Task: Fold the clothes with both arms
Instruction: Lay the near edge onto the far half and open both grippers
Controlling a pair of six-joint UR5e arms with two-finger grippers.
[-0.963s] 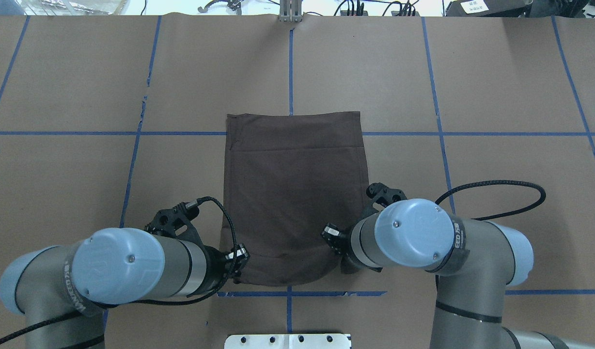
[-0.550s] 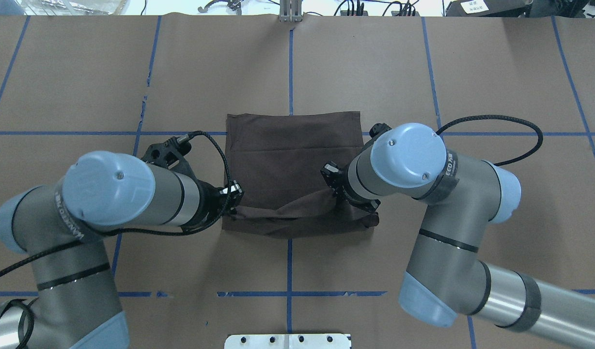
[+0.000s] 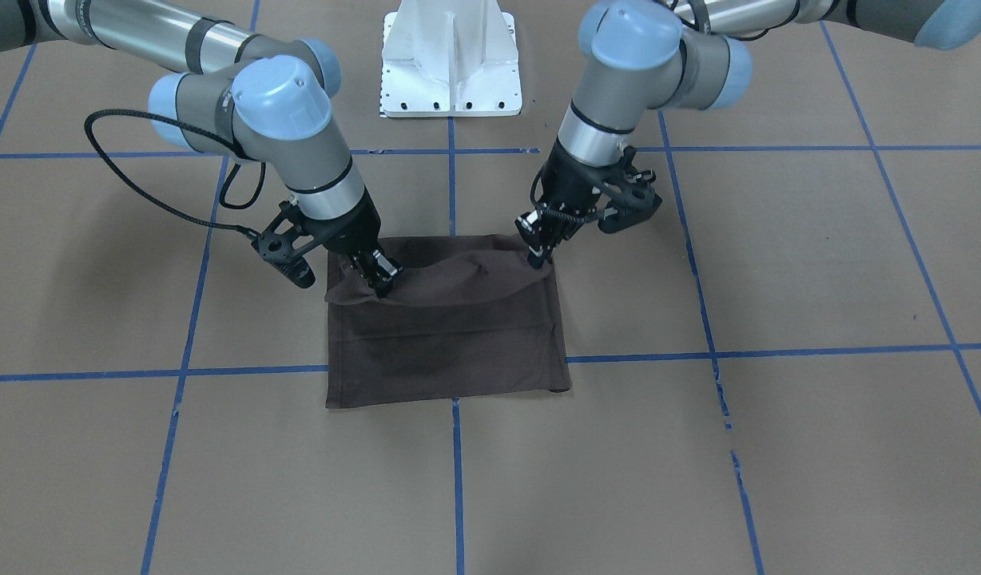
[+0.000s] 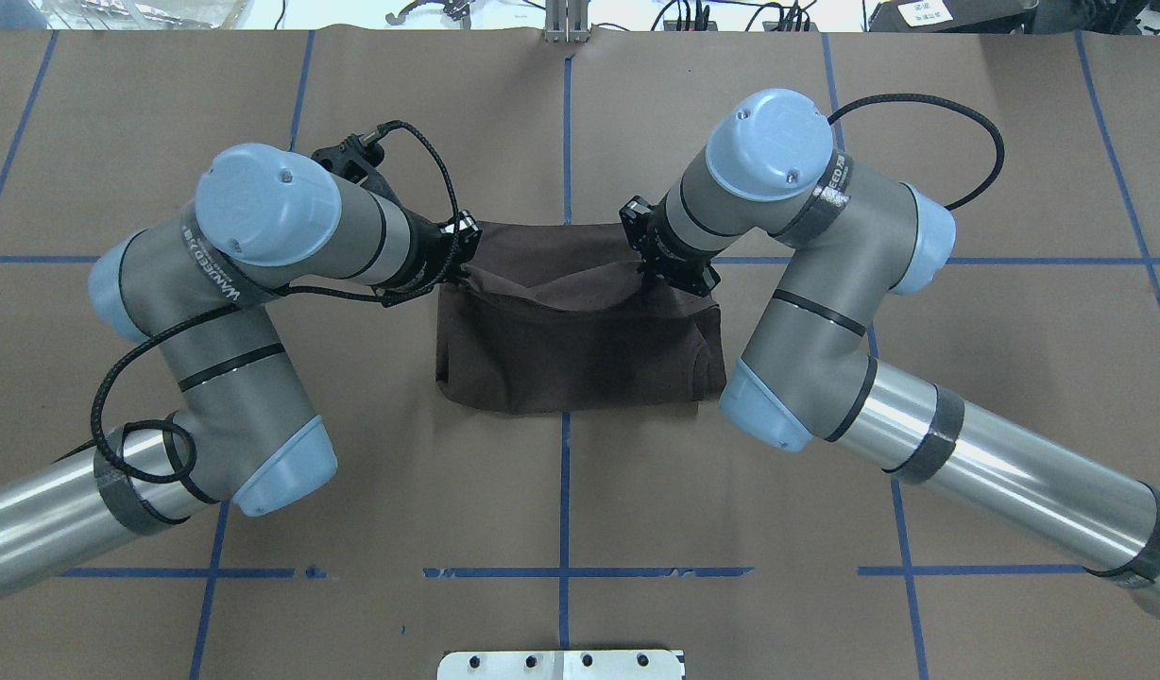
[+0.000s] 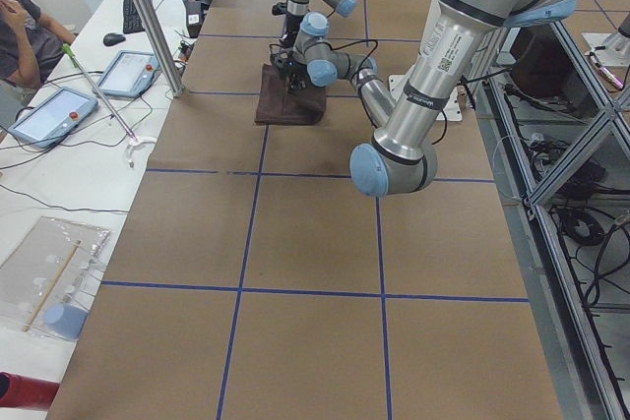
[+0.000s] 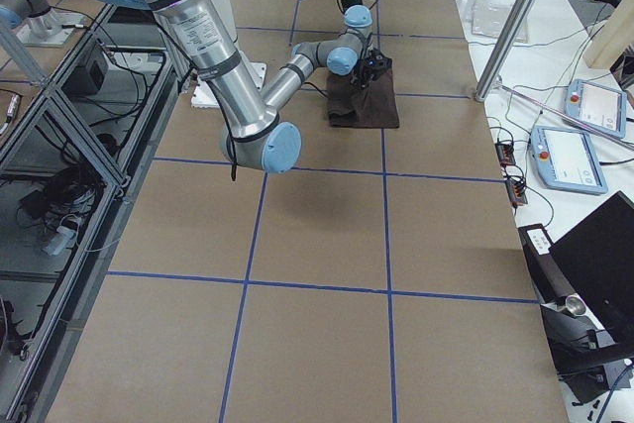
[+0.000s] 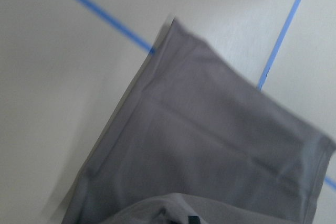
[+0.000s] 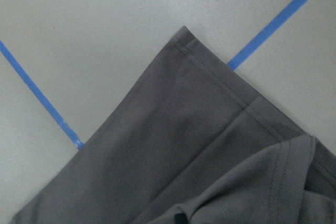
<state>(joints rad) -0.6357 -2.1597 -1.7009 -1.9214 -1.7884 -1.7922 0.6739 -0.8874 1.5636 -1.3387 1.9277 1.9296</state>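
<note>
**Shirt doubled, both grippers clamped**

Nearest, a white pedestal (image 4: 561, 664); bare table (image 4: 731, 491) is seen beyond it. The T-shirt (image 4: 580, 359) lies at centre, rounded fold nearest. Its raised edge is pinched by the closed left gripper (image 4: 462, 247) and right gripper (image 4: 648, 269), just short of the far hem. Blue tape lines (image 4: 1062, 260) cross the open surround.

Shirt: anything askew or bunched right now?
Nothing damaged. On the shirt, the lifted edge pinched by the left gripper and the right gripper sags in the middle between them, and the fold's end on the robot's right bulges in a loose curl rather than lying flat.
</note>
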